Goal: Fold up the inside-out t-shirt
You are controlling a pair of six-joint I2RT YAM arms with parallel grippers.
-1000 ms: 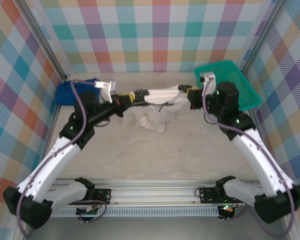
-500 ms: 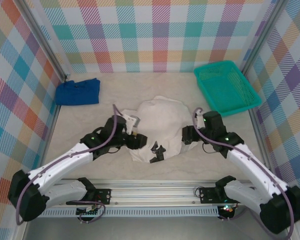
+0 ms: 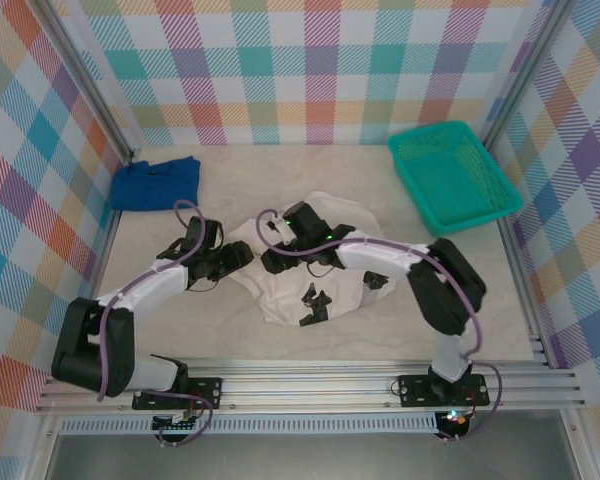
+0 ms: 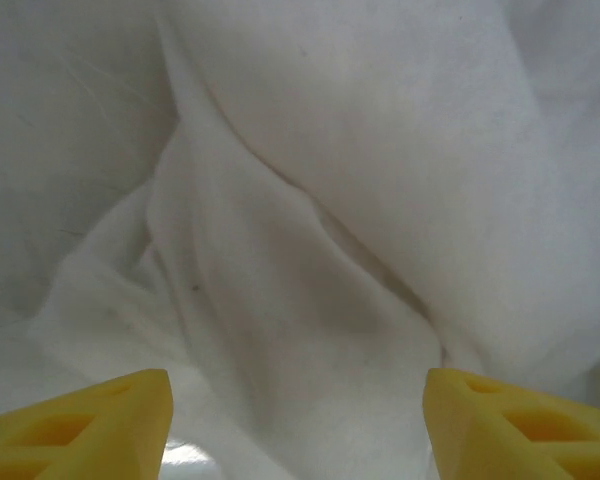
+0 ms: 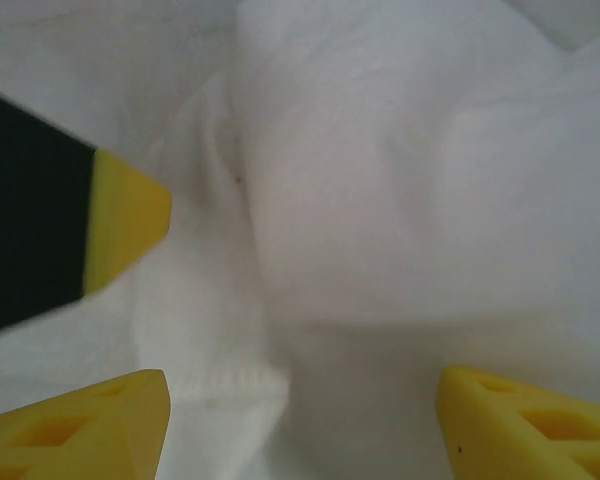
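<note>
The inside-out t-shirt [image 3: 288, 296] lies crumpled in a white heap at the middle of the table, with a small dark mark on its near part. My left gripper [image 3: 242, 258] sits low at the heap's left edge. In the left wrist view it [image 4: 298, 400] stands open over folds of the shirt [image 4: 310, 200], nothing between its fingers. My right arm reaches across the heap, and its gripper [image 3: 272, 262] hangs close to the left one. It [image 5: 302, 400] is open above a stitched hem of the shirt [image 5: 380, 200]. A finger of the left gripper [image 5: 128, 215] pokes in from the left of the right wrist view.
A blue cloth [image 3: 157, 182] lies at the back left by the wall. A teal basket [image 3: 455, 175] stands at the back right. Plaid walls close in three sides, and a metal rail [image 3: 310, 390] runs along the near edge.
A second ago both grippers held the shirt stretched and lifted at the back. They let it drop into a heap, opened, and both have moved to its left edge.
</note>
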